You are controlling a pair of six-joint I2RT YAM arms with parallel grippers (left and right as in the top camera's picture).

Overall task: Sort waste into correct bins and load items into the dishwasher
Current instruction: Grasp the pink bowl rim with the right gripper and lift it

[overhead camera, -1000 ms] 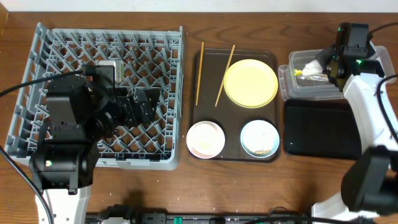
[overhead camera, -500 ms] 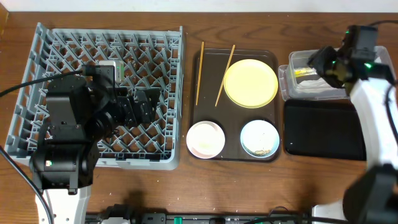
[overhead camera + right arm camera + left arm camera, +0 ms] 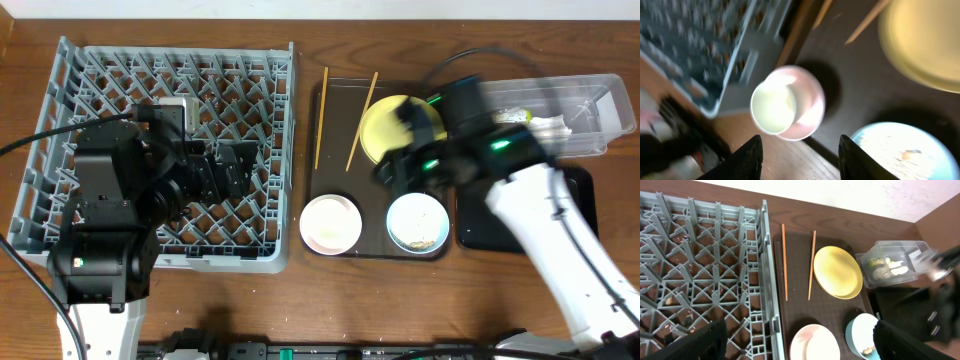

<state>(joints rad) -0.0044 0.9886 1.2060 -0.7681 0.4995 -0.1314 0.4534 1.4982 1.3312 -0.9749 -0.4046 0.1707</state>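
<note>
The grey dish rack [image 3: 240, 90] is seen on the left of the bench, under the left gripper [image 3: 800, 330], whose fingers are spread wide and empty. The dark brown tray [image 3: 335, 180] is set just beside the rack, with the clear tub [image 3: 570, 110] and black tray [image 3: 472, 225] beyond it. The right gripper [image 3: 800, 155] is held over the brown tray, blurred, its fingers apart with nothing between them. In its wrist view the yellow plate [image 3: 925, 40] is seen far ahead, the blue bowl [image 3: 900, 150] beside one finger, the white bowl [image 3: 787, 102] just ahead, and the chopsticks [image 3: 320, 118] farthest off.
</note>
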